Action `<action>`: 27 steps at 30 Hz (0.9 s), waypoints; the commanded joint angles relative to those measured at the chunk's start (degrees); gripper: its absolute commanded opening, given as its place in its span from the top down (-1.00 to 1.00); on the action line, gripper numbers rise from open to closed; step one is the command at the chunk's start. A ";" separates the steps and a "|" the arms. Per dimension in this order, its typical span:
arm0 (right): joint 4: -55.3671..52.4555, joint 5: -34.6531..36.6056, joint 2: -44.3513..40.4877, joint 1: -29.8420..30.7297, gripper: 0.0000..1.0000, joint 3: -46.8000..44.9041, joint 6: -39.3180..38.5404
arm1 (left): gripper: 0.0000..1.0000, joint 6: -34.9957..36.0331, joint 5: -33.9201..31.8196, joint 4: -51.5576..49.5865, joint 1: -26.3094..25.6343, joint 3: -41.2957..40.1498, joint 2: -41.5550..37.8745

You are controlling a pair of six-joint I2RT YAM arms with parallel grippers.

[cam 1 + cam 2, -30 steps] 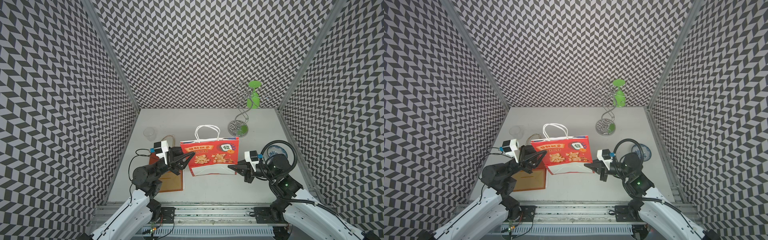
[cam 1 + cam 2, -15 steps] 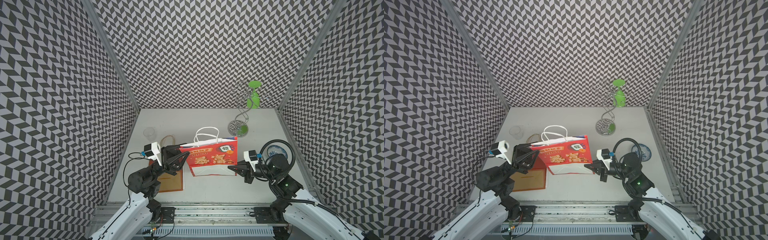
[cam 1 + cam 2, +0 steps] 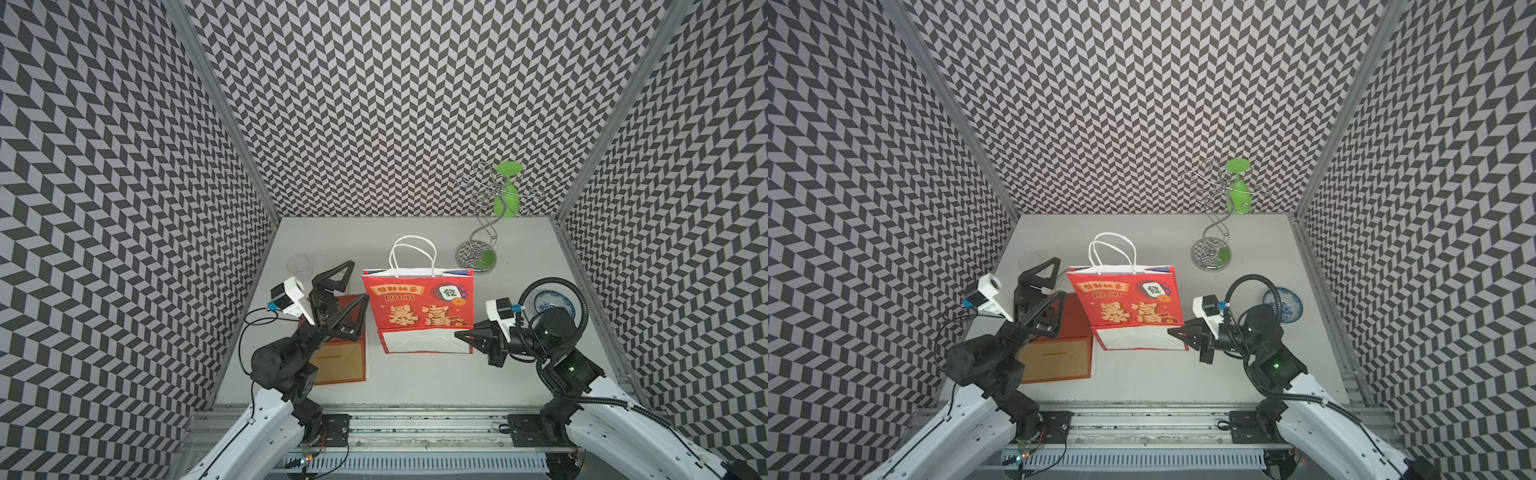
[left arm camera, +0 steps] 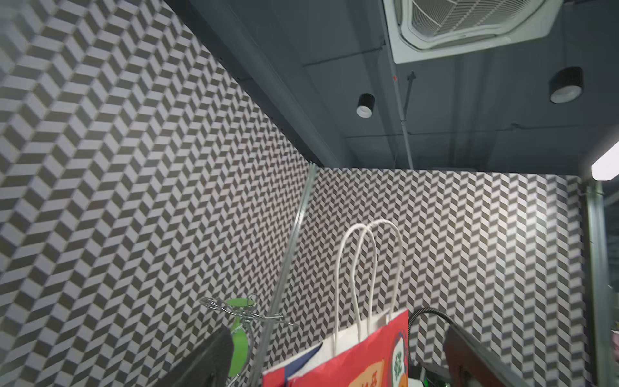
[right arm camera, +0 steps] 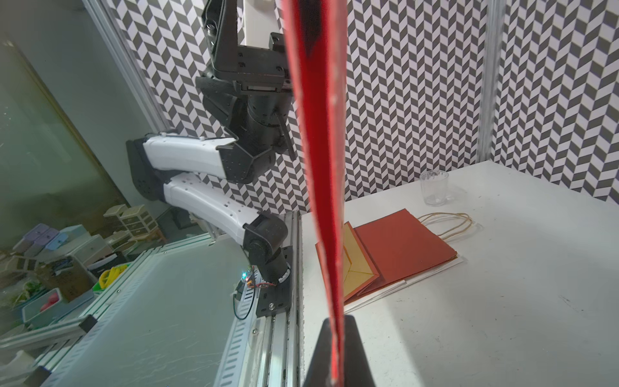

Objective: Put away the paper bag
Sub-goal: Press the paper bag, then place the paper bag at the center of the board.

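Left jaws stand spread and empty just beside the paper bag [image 3: 417, 307], which stands flattened and upright between both pairs. Right jaws pinch its lower corner. It looks light, floppy and easily creased, so grasp the stiffer top rim.

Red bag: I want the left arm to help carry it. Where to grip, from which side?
Probably the bag by its upper left edge, from the robot's left: it is upright and flat, the right gripper pinches the opposite lower corner, and the open left gripper sits beside that edge.
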 commanded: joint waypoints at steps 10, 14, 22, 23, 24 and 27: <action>20.35 28.62 21.97 20.30 1.00 11.00 20.06 | -1.00 20.39 -41.32 -38.73 0.01 10.26 -11.22; 21.01 27.51 33.65 25.64 1.00 18.95 22.42 | -1.00 26.75 -47.06 -41.05 0.06 9.84 -13.56; 30.49 24.33 52.11 30.26 1.00 28.14 34.88 | -1.00 28.22 -52.54 -46.88 0.08 11.50 -15.02; 30.84 23.97 54.59 30.75 1.00 29.25 35.54 | -0.99 27.31 -53.27 -47.34 0.07 11.23 -15.43; 30.11 24.17 56.59 31.43 1.00 30.45 35.83 | -0.99 26.29 -53.55 -47.57 0.11 10.74 -16.01; 30.13 25.20 61.51 33.22 1.00 32.43 36.87 | -0.99 24.88 -53.58 -47.23 0.08 8.86 -17.77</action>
